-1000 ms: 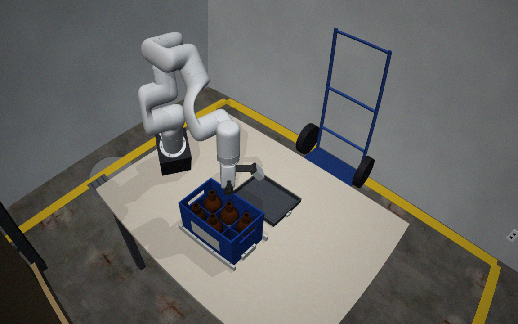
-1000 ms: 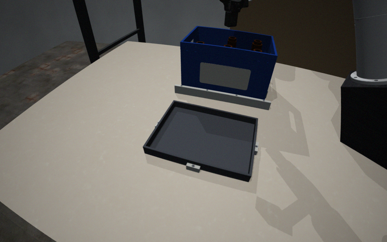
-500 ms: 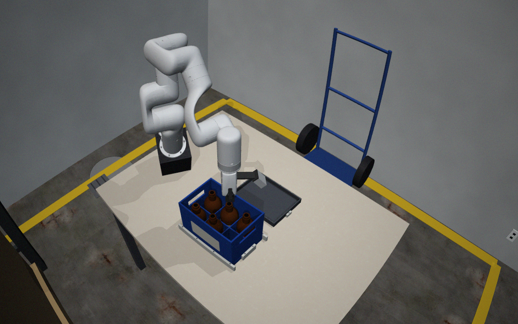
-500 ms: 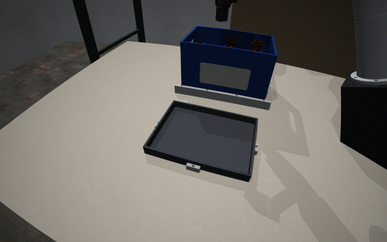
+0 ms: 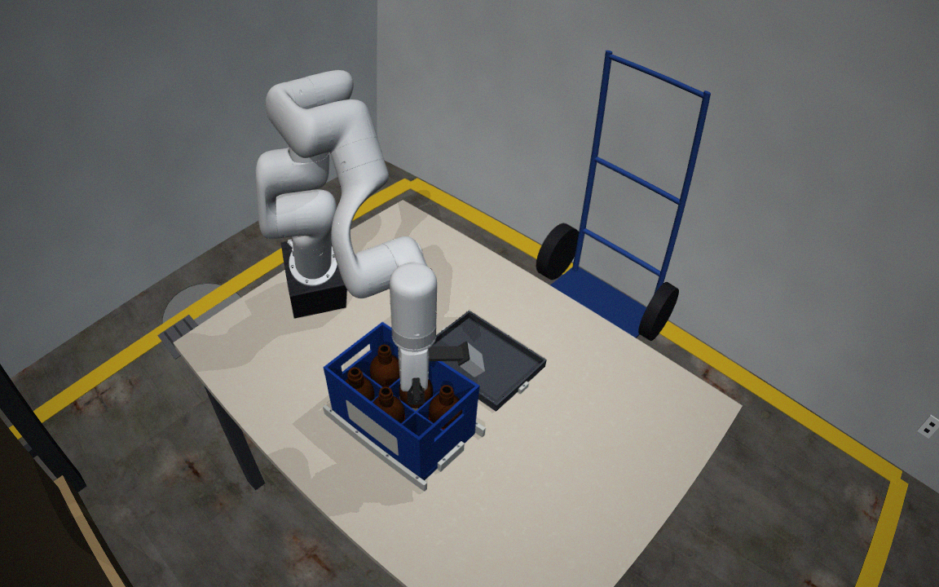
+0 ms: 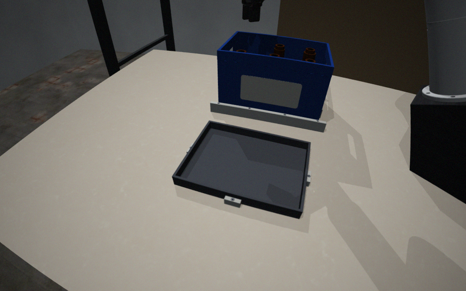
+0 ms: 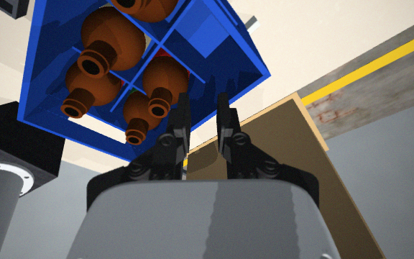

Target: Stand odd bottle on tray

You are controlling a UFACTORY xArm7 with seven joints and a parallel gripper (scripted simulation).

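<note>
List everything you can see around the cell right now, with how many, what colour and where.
crate: one, blue, on the table
bottles: five, brown, standing in the crate
tray: one, dark grey, on the table beside the crate
table: one, cream top, under crate and tray
hand truck: one, blue with black wheels, by the wall
wall socket: one, light, on the wall
floor line: yellow, around the table
arm: one, white, reaching over the crate
claw: one, black, partly open above the crate
</note>
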